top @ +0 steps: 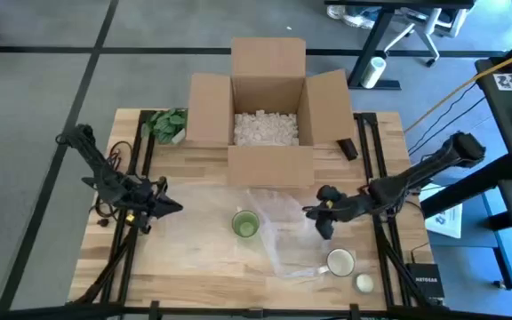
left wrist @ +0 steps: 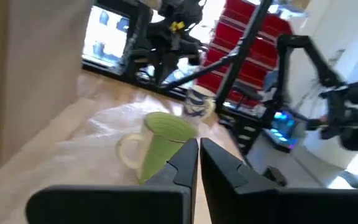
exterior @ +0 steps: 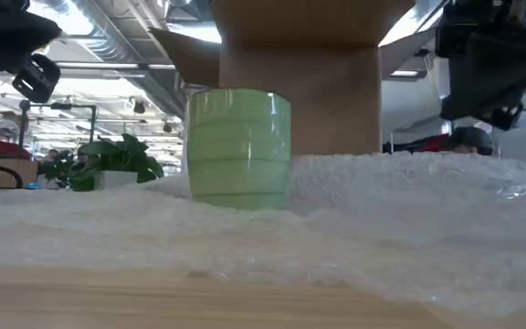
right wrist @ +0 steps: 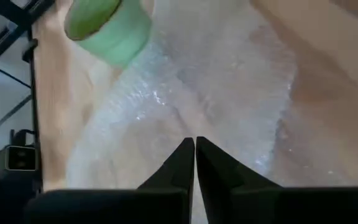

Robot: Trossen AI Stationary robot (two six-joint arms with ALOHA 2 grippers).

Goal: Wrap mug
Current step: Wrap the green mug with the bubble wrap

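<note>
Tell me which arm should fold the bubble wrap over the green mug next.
Probably the right. The right gripper hangs over the bubble wrap beside the green mug; the left gripper sits about as near, at the wrap's left edge.

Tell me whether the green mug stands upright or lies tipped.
Upright: the green mug stands on its base on the bubble wrap, mouth upward in the high view.

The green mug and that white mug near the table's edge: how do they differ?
The green mug is plain light green; the white mug is white, with a bluish pattern in the left wrist view. The green mug stands on the bubble wrap mid-table; the white mug stands by the wrap's corner, nearer the front edge on the right arm's side. Both stand upright, mouths up, and neither is held.
</note>
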